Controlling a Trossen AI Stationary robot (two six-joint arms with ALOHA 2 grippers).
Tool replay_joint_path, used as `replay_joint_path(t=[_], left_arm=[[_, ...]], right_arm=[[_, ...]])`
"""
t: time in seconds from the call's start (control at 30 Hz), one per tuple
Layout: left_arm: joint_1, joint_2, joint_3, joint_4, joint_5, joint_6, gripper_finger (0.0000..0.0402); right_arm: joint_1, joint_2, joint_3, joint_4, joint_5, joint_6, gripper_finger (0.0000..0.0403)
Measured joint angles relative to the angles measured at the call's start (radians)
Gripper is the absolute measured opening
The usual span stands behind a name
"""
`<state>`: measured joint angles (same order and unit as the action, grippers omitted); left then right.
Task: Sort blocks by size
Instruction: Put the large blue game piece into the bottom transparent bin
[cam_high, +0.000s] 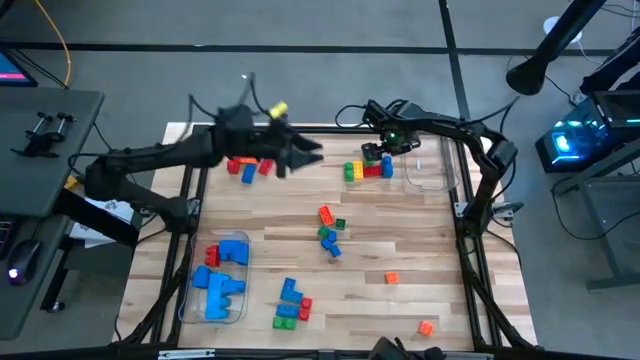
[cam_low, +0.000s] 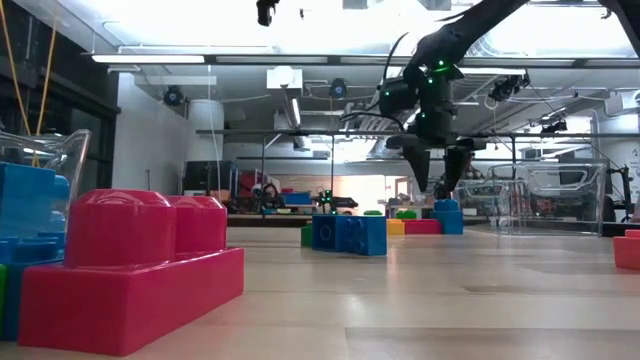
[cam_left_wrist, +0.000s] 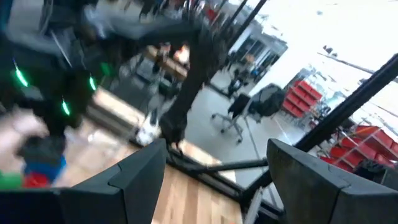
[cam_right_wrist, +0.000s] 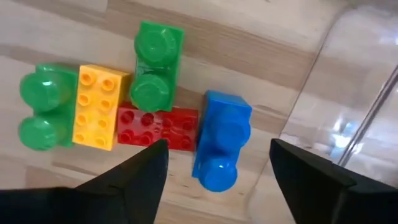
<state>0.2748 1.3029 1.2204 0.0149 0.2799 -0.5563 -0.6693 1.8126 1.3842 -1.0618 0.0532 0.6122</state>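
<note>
the right hand (cam_right_wrist: 214, 171) is hanging directly above a tight cluster of studded plastic bricks at the far edge of the pale, wood-grained desk (cam_high: 400, 240). its two dark fingers are standing apart, straddling the blue brick (cam_right_wrist: 221, 140) without touching it and holding nothing. taking that blue brick as the reference: a flat red brick (cam_right_wrist: 158, 127) with small studs is touching its side; a glossy green brick (cam_right_wrist: 155, 65) with two large round studs is lying against the red one's far edge; a yellow brick (cam_right_wrist: 98, 107) with eight small studs is abutting the red one's other end; a second green brick (cam_right_wrist: 43, 102) is sitting beyond the yellow. a clear, hard-walled rectangular tub (cam_high: 432, 165) is standing just beside the blue brick on the opposite side.

the left hand (cam_high: 300, 155) is hovering raised, well apart from the blue brick, fingers spread wide and empty. further bricks are lying scattered across the desk, several large blue ones inside a second clear tub (cam_high: 190, 300) at the near corner.
</note>
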Motion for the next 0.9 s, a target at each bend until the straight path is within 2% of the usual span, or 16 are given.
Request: replay_joint_path(t=[0.2,0.3,0.63,0.9], left_arm=[[0.136,-0.064,0.0,-0.031,0.167,0.009,0.0266],[0.166,-0.08,0.0,-0.071,0.211,0.011,0.0266],[0.157,-0.075,0.0,-0.101,0.212,0.018,0.0266],[0.153,-0.073,0.0,-0.099,0.205,0.018,0.0266]], right_arm=[[-0.001,0.0,-0.001,0.011,0.023,0.087,0.0229],[-0.005,0.0,-0.001,0.013,0.025,0.114,0.0219],[-0.021,0.002,-0.087,0.077,0.029,0.132,0.0215],[-0.051,0.013,-0.092,0.121,0.017,0.1,0.0215]])
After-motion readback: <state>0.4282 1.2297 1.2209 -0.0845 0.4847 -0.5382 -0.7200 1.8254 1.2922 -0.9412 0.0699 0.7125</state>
